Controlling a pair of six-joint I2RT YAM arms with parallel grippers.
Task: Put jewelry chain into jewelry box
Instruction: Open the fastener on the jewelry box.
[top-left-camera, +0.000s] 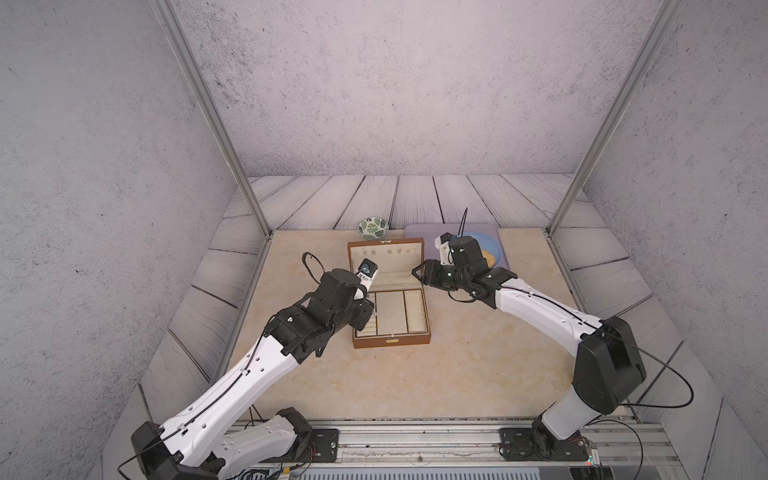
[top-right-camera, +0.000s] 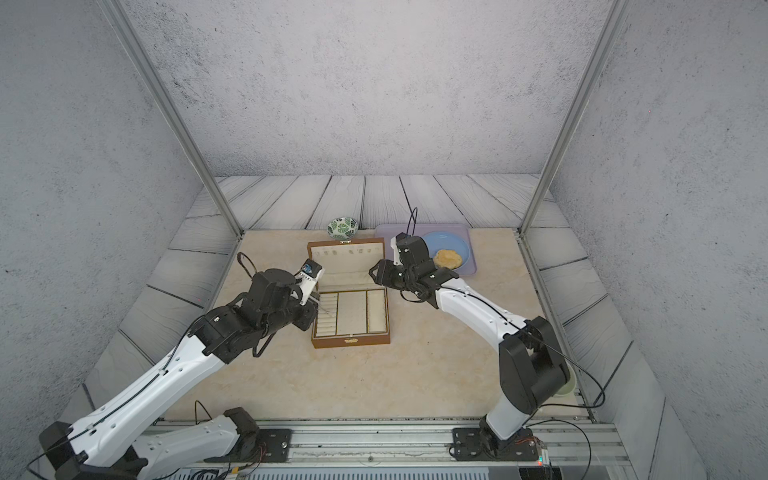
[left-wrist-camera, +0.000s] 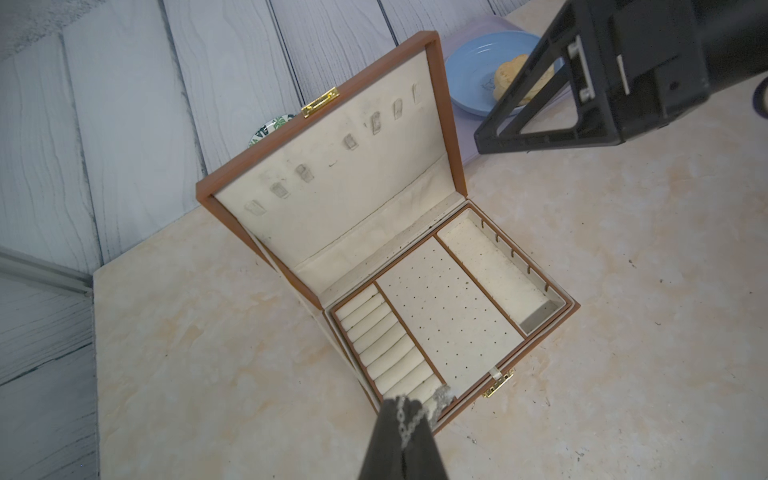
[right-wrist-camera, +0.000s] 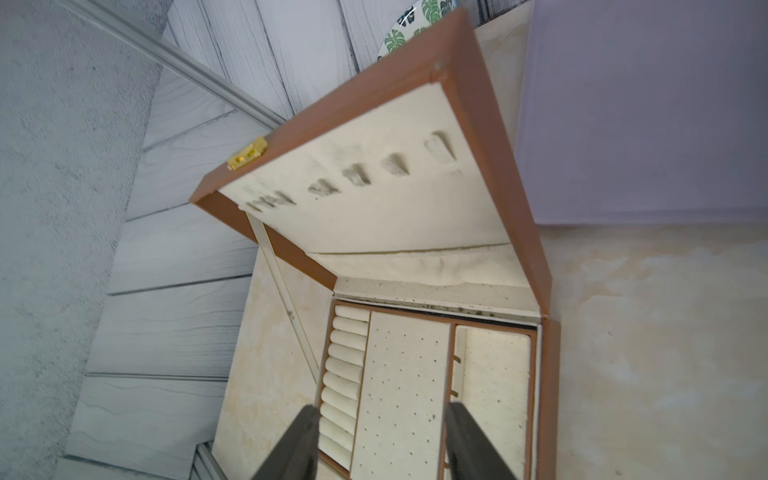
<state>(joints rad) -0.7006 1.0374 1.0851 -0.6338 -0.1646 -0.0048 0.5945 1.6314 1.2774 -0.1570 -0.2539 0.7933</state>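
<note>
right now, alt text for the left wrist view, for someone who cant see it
The left gripper, shut on the silvery jewelry chain, hangs over the ring-roll compartment of the open jewelry box, near its front edge. Beyond the box are a blue plate and the right gripper.

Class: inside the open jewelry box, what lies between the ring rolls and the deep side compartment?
A flat cream panel dotted with small holes, between ring rolls and deep compartment of the jewelry box; the left wrist view shows it.
</note>
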